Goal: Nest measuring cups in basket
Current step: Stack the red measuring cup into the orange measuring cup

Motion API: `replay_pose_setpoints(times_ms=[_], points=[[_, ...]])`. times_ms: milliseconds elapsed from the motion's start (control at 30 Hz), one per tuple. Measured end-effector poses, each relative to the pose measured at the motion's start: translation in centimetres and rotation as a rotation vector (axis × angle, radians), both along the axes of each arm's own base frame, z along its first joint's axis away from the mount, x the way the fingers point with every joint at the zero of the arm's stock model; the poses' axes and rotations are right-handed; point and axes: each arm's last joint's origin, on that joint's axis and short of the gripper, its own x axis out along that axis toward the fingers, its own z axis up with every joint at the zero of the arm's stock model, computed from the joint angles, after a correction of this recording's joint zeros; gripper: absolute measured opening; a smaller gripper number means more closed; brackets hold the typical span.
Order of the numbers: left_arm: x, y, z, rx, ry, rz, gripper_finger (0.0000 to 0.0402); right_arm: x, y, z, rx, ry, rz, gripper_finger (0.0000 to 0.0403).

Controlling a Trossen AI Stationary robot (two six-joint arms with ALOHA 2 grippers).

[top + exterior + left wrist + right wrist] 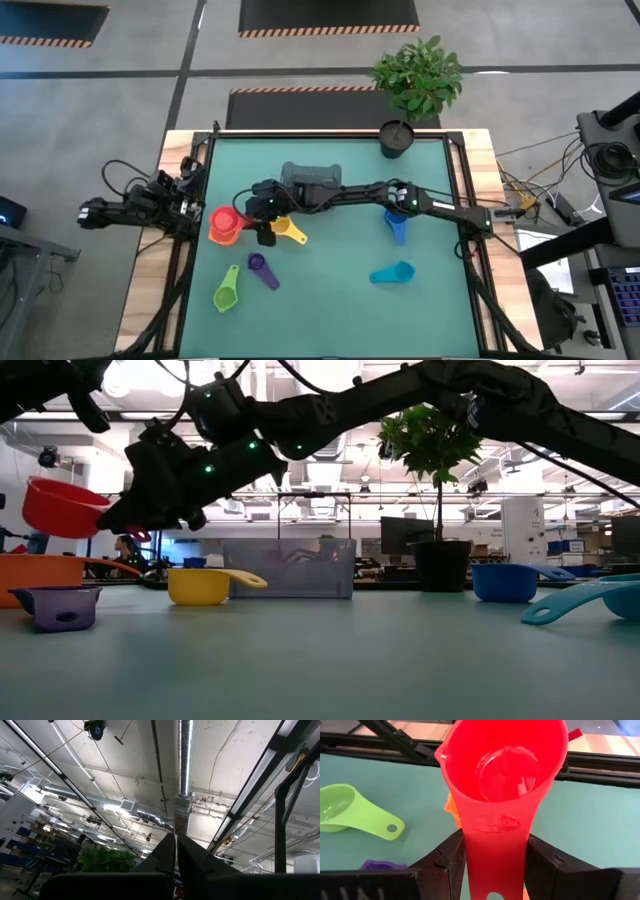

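High view shows the teal-green table mat (330, 290) inside a pale wooden table edge (145, 300), on a grey floor with black panels edged in orange-and-white stripes (328, 30). The right gripper (492, 857), at the end of the dark right arm reaching across the mat, is clamped on the flat handle of the red plastic measuring cup (502, 775) and holds it in the air above the orange plastic measuring cup (40, 575). The small grey translucent rectangular basket (312, 175) stands near the far side of the mat, apart from the red cup. On the mat lie the other cups — yellow (291, 231), purple (262, 270), green (227, 292), blue (396, 226) and cyan (392, 273). A potted green plant in a black round pot (397, 138) stands at the far edge. The left gripper (176, 865) rests folded at the table's left side with its fingers together, pointing to a ceiling with long lamps.
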Motion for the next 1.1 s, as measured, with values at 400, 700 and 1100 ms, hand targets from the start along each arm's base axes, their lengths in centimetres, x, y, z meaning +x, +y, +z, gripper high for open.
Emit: replay_pose_setpoints(times_ms=[400,700,1100], points=[[0.00,0.00,0.00,0.000,0.000,0.000,0.0000,0.02,0.46,0.00,-0.021,-0.005,0.018,0.0149],[0.00,0.00,0.00,0.000,0.000,0.000,0.0000,0.04,0.45,0.03,-0.023,-0.008,0.015,0.0160],[0.00,0.00,0.00,0.000,0.000,0.000,0.0000,0.00,-0.46,0.07,-0.031,-0.008,-0.016,0.0160]])
